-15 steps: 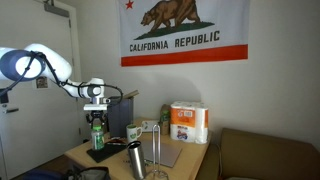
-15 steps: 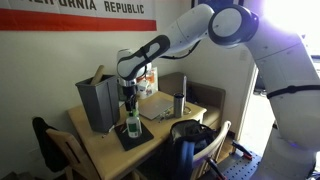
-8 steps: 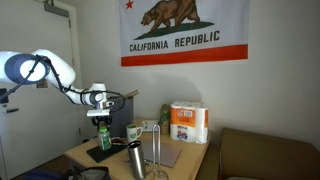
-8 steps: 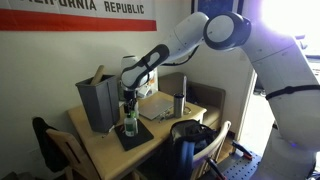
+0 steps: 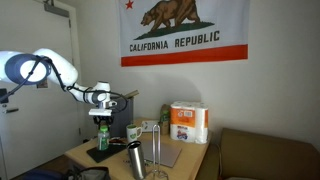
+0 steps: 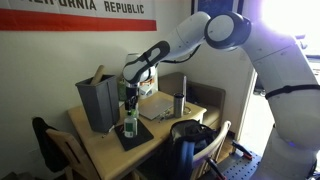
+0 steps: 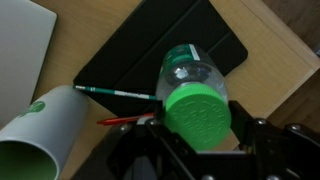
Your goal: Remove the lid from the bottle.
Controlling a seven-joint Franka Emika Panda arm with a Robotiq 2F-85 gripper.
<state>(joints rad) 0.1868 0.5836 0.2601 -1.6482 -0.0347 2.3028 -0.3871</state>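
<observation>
Gripper [image 7: 198, 132] pinches the green lid [image 7: 197, 110] between its fingers, directly over the bottle [image 7: 190, 68] held upright above a dark mat [image 7: 130, 60] on the worktop [image 7: 282, 40].

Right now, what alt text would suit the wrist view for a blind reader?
A round green plastic lid on a translucent bottle fills the centre, seen from above, flanked by the dark end effector. The bottle is held above a black rectangular mat on a wooden table, near a white cup with a green logo.

A flag [image 5: 184, 32] is hung on the white wall [image 5: 280, 70] behind the fingers [image 7: 130, 155]. A wooden table [image 5: 195, 155] is set below them.
</observation>
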